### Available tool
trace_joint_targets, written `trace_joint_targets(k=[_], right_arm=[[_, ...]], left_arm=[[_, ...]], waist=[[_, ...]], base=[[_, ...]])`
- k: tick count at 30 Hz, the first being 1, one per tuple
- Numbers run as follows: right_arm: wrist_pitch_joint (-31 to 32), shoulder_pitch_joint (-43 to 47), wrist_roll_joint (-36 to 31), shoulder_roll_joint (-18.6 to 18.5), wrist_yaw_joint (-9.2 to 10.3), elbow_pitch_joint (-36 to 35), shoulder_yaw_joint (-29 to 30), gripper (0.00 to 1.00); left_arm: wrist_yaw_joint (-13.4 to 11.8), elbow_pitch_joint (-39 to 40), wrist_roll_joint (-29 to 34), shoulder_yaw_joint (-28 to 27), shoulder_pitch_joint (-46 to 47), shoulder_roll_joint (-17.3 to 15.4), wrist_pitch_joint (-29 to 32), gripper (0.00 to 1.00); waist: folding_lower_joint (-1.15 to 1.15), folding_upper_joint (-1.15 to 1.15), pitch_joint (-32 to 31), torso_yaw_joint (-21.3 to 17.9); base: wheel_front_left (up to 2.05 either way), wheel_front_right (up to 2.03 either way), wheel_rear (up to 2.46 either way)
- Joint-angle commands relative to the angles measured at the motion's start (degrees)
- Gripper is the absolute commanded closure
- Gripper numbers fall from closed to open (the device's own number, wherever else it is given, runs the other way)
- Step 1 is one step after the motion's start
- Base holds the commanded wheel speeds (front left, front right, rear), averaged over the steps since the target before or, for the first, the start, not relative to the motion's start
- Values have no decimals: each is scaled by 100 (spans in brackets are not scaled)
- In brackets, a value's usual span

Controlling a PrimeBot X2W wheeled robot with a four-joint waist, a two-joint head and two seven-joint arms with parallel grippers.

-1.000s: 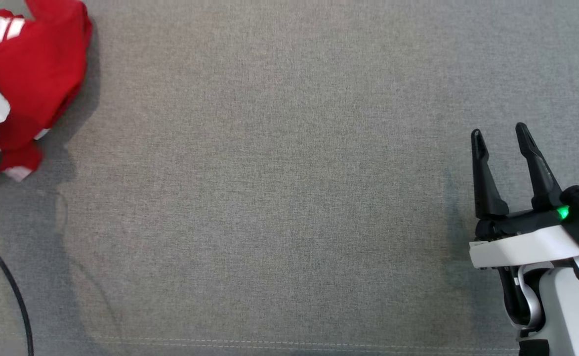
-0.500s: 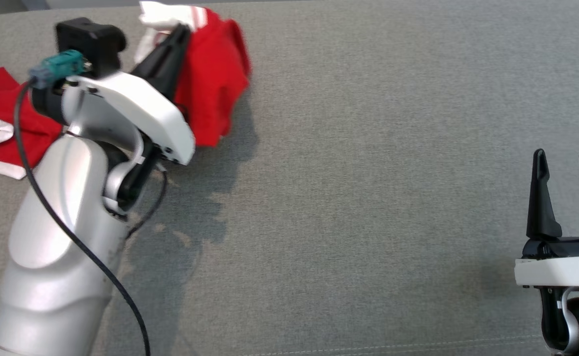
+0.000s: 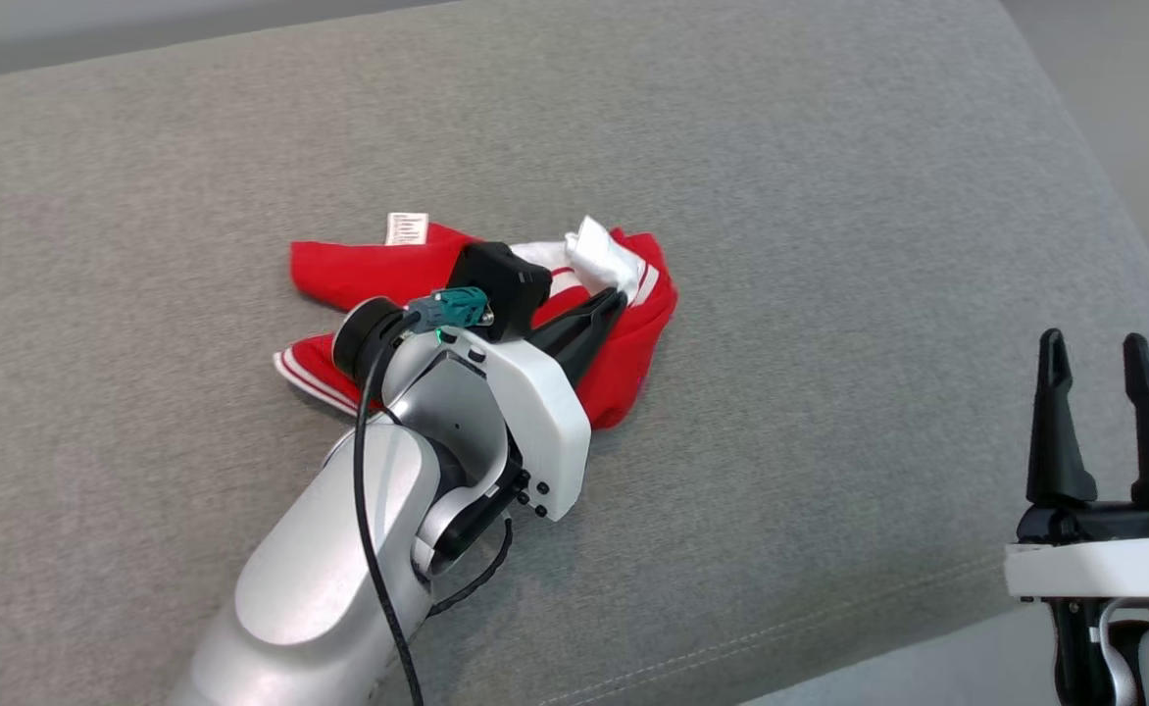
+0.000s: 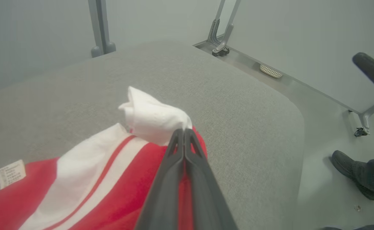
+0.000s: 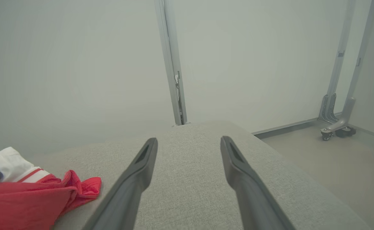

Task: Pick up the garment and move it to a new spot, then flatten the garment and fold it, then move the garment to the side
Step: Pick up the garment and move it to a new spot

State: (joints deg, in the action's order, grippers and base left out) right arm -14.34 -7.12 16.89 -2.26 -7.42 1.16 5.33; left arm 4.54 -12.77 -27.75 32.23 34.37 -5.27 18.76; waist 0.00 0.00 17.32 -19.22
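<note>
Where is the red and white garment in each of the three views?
Head view: the red and white fabric garment, centre, on the grey fabric cushion.
Left wrist view: garment at lower left.
Right wrist view: garment at lower left corner.
Shared landmark: its bunched white end.

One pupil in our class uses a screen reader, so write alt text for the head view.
The left gripper, shut, pinches the white edge of a crumpled red and white garment lying on a grey upholstered cushion. The right gripper stands open at the lower right, clear of the cloth.
</note>
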Motion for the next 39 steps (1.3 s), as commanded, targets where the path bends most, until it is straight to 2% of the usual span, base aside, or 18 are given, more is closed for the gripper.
trace_joint_targets(k=[1,4,5,6,10,14,15,22,26,29,34,39], right_arm=[[-65,6,57,-63,-7,-56,-176,0],[-65,-27,135,-63,-7,37,-236,0],[-65,-31,140,-63,-7,56,-232,0],[-65,-30,138,-63,-7,73,-204,0],[-65,-98,69,-63,-7,107,-196,0],[-65,-221,-73,-63,-7,56,-189,0],[-65,-221,-73,-63,-7,56,-189,0],[-65,-294,-514,-64,-7,-42,-245,0],[-65,-227,-700,-99,-7,5,-315,0],[-42,-129,-813,-133,-7,49,-395,0],[32,193,-949,-133,-7,105,-493,0],[136,633,-1061,-109,-7,92,-613,0]], left_arm=[[9,-5,-4,-151,141,-46,8,100],[28,-327,-56,-129,168,-22,-17,100],[39,-386,-62,-117,184,-12,-59,26],[52,-404,-67,-96,201,5,-121,0],[41,-138,67,-22,239,23,-440,0],[-145,599,235,-116,102,-143,-693,0],[-145,599,235,-116,102,-143,-693,0],[-905,1872,289,-1049,-698,-795,-1112,0],[-1284,2192,196,-1689,-1419,-1124,-1409,0],[-1493,2248,129,-2002,-1987,-1212,-1645,0],[-1544,2186,38,-2049,-2669,-1150,-1947,0],[-1586,1990,64,-1933,-3050,-1056,-2117,0]], waist=[[0,0,152,-403],[0,0,171,-518],[0,0,167,-517],[0,0,157,-482],[0,0,98,-238],[0,0,0,174],[0,0,0,174],[0,0,-230,1111],[0,0,-382,1577],[0,0,-515,1810],[0,0,-796,2046],[0,0,-1117,2103]], base=[[0,0,0],[0,0,0],[0,0,0],[0,0,0],[0,0,0],[0,0,0],[0,0,0],[0,0,0],[0,0,0],[0,0,0],[0,0,0],[0,0,0]])
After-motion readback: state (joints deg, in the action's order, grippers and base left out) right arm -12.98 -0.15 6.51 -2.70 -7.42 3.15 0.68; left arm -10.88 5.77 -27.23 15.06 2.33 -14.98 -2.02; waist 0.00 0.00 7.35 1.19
